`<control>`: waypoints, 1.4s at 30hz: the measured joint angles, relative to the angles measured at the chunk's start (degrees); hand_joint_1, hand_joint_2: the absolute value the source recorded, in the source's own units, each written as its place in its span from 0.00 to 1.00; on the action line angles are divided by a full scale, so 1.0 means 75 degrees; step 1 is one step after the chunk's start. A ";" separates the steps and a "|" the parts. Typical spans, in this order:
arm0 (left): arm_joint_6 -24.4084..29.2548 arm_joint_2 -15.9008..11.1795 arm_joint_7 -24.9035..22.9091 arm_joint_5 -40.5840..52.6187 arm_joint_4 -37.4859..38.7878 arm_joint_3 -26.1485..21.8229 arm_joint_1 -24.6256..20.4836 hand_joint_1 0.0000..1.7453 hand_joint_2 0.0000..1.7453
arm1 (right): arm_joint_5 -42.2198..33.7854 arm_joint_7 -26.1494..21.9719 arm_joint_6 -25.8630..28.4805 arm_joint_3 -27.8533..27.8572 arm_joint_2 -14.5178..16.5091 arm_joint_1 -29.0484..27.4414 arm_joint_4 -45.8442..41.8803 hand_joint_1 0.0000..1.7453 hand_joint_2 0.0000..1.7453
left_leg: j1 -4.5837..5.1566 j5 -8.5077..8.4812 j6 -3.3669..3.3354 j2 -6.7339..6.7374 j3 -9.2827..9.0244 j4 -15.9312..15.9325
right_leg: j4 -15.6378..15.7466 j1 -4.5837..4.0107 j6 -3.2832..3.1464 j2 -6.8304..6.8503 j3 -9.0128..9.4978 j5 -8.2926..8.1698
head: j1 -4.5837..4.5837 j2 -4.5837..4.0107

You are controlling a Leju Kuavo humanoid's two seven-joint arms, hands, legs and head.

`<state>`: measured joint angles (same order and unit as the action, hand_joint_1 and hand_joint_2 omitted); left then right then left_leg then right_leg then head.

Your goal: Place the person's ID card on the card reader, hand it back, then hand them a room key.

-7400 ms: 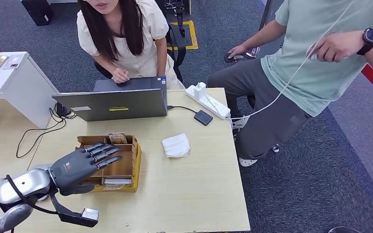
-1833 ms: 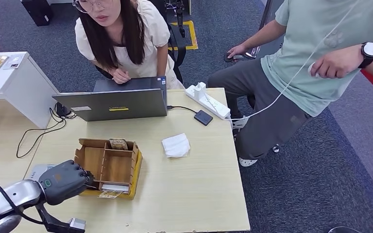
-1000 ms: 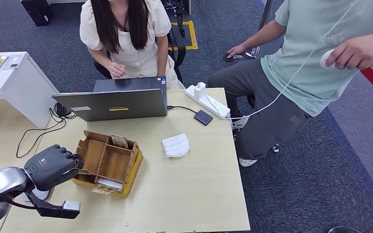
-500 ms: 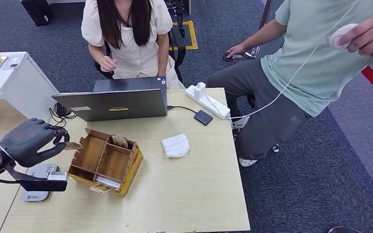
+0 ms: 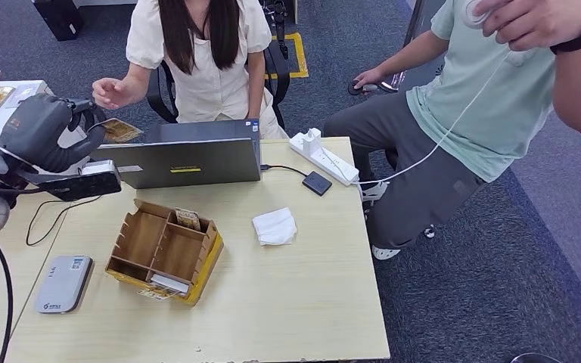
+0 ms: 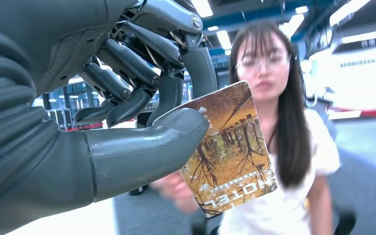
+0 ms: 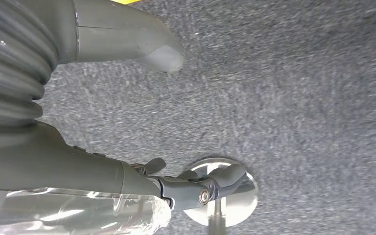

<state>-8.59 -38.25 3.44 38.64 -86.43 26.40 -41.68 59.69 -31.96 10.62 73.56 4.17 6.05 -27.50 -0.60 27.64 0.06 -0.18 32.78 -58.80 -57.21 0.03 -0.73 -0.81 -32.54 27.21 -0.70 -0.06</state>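
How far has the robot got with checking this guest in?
Nearly finished, it seems. The left hand pinches a hotel key card and holds it out toward the seated person's raised hand. The card reader lies bare on the table. Only the handover remains.

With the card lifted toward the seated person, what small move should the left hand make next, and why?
Probably ease the room key card a little farther toward the person's open hand. The left hand pinches the card just short of that raised hand, so no handover has happened yet.

Dark blue-grey carpet runs all around the pale wooden table, a low white cabinet standing just beside it.
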 joint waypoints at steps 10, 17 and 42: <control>0.0461 0.1575 -0.0345 0.0440 0.0936 0.0245 -0.0904 1.00 1.00 | -0.0216 0.0134 0.0136 -0.0476 -0.0063 0.0103 0.0130 0.00 1.00 | 0.0000 -0.0005 -0.0009 -0.0012 0.0010 -0.0006 | 0.0000 0.0001 0.0006 0.0012 -0.0002 -0.0004 | -0.0001 0.0001; 0.0821 0.2196 -0.0498 0.0704 0.1445 0.0316 -0.1126 1.00 1.00 | -0.0342 0.0215 0.0209 -0.0797 -0.0120 0.0088 0.0241 0.00 1.00 | -0.0002 -0.0005 -0.0009 -0.0005 0.0009 -0.0005 | 0.0000 -0.0001 0.0006 0.0002 -0.0005 -0.0004 | -0.0001 0.0002; 0.1807 0.2602 -0.0917 0.1789 0.2085 0.0321 -0.0989 0.00 1.00 | -0.0594 0.0416 0.0228 -0.1359 -0.0146 0.0019 0.0314 0.00 1.00 | -0.0003 -0.0006 -0.0009 -0.0006 0.0011 -0.0004 | -0.0002 -0.0002 0.0006 0.0003 -0.0005 -0.0004 | -0.0003 0.0002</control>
<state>4.96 -18.73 -3.44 52.05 -70.79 28.80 -49.09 55.24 -28.83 12.33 63.37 3.08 6.19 -25.14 -0.62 27.59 0.00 -0.22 32.87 -58.83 -57.23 0.01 -0.68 -0.78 -32.58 27.19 -0.73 -0.04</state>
